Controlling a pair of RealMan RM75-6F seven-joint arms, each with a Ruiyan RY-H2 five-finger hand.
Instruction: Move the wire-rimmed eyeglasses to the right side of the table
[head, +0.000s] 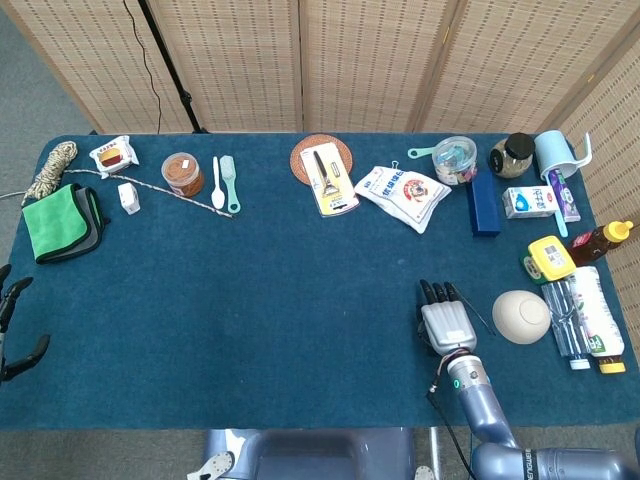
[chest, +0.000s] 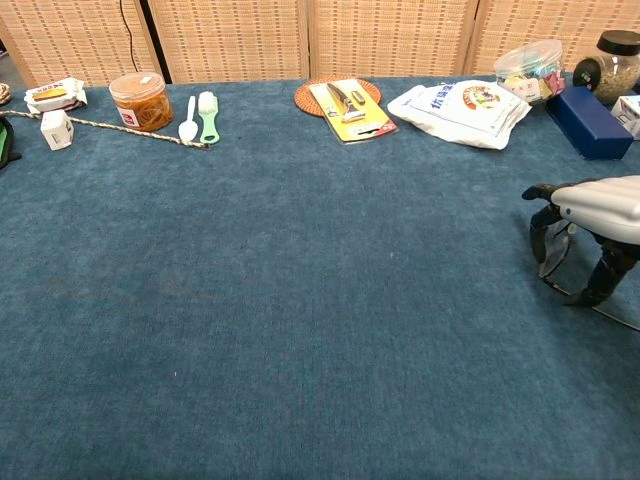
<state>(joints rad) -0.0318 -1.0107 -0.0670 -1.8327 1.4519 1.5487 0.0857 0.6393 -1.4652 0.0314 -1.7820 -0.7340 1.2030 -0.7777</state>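
The right hand (head: 446, 322) sits palm-down over the near right part of the blue table (head: 280, 290), its silver back facing up and its dark fingers (head: 431, 293) pointing toward the far edge. The forearm runs back from it to the near edge of the table. In the chest view the same hand (chest: 590, 235) appears at the right border, fingers curled downward with their tips at the cloth.

The wire-rimmed eyeglasses (chest: 556, 258) lie under and within those curled fingers, on the right half of the table. A thin temple arm extends out to the right of the hand toward the beige bowl (head: 521, 316), which stands just beside it. The fingers are closed about the frame; the hand grasps the eyeglasses, which are low at the cloth. Whether the frame touches the table cannot be told.

The left hand (head: 14, 325) shows only at the left border of the head view, off the near left corner of the table. Its dark fingers are spread apart and hold nothing.

A green cloth lies at the left side, and along the far edge stand a coiled rope (head: 52, 168), an orange-filled jar (head: 182, 173), a yellow packaged tool (head: 329, 182) on a round mat, a white pouch (head: 402, 195) and a blue box (head: 484, 206).
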